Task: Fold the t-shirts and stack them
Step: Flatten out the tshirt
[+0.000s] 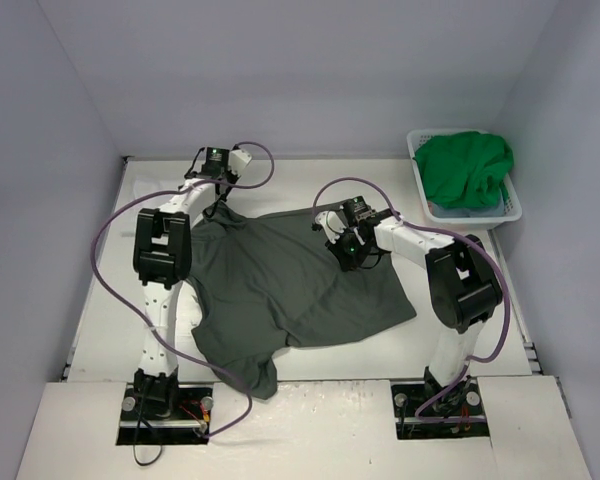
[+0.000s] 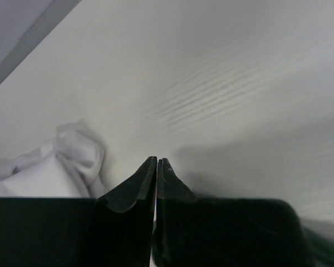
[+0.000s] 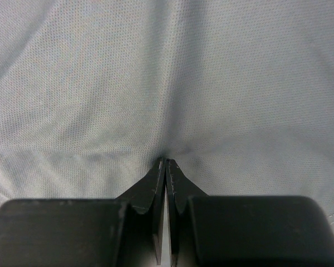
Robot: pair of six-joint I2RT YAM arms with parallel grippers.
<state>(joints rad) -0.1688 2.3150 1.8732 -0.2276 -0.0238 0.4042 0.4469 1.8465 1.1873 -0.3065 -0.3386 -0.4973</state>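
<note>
A dark grey t-shirt (image 1: 290, 290) lies spread over the middle of the table, one sleeve hanging toward the near edge. My right gripper (image 1: 342, 250) sits on its far right part. In the right wrist view it (image 3: 167, 161) is shut, tips dug into the mesh cloth (image 3: 222, 83), whose creases run into them. My left gripper (image 1: 217, 203) is at the shirt's far left corner. In the left wrist view it (image 2: 157, 160) is shut, dark shirt cloth showing at and beneath its fingers, bare table beyond the tips, with a pale bunch of cloth (image 2: 67, 161) to its left. A bright green t-shirt (image 1: 465, 168) fills the basket.
The white laundry basket (image 1: 420, 142) stands at the far right corner, a strip of light blue cloth (image 1: 460, 212) under the green one. Grey walls close in the table on three sides. Purple cables loop off both arms.
</note>
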